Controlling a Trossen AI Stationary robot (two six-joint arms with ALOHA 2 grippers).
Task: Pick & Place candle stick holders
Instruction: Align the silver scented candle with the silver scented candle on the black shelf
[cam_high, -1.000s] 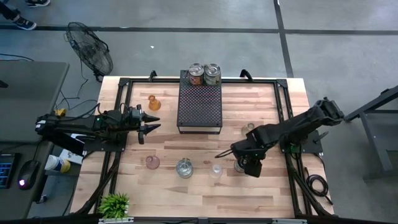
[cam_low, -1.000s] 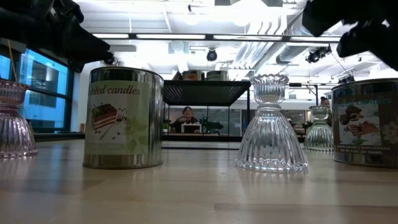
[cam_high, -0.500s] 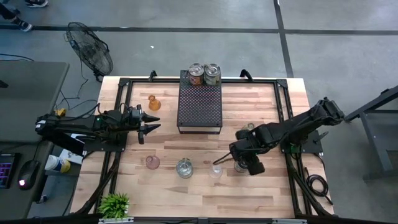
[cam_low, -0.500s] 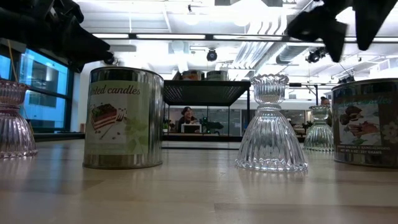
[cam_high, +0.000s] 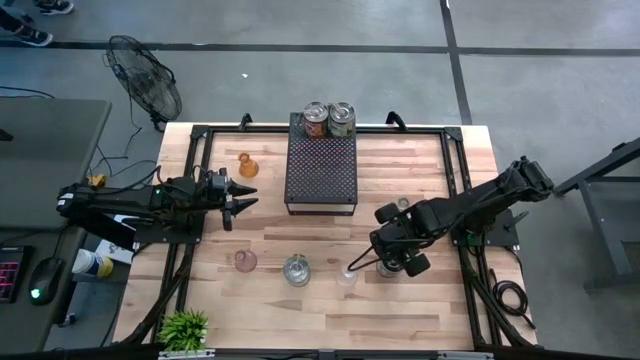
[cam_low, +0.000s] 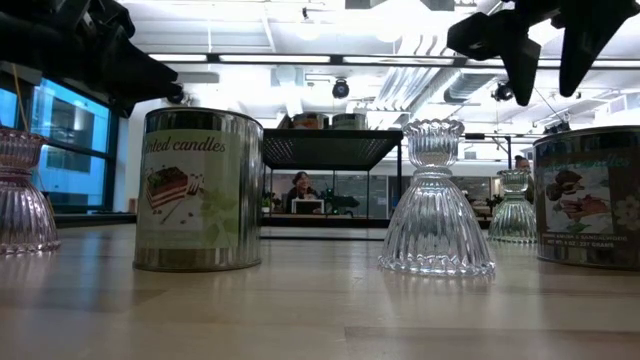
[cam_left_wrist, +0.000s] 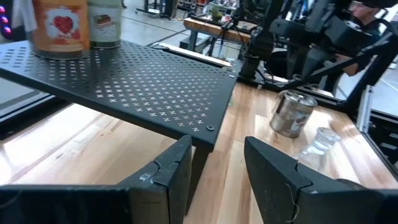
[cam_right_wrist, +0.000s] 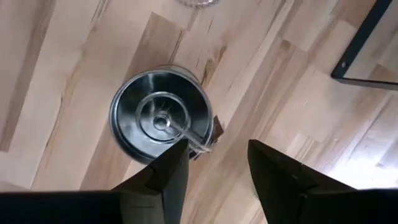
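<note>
High view: the right hand (cam_high: 352, 266) has swung back over the tabletop (cam_high: 320, 300) toward the silvery tin (cam_high: 384, 267), right of the tray (cam_high: 321, 170). Right wrist view: its fingers stand apart, empty, directly above that tin (cam_right_wrist: 160, 116); no candle stick holder (cam_high: 296, 270) is grasped yet. Left wrist view: the left hand (cam_left_wrist: 217, 163) waits partly open, empty, facing the tray.

Black tray (cam_high: 321, 172) perforated with small crosses, amber holder (cam_high: 246, 165), pinkish holder (cam_high: 245, 261), clear ribbed holder (cam_low: 436, 205) (pale wood table (cam_high: 300, 300))
</note>
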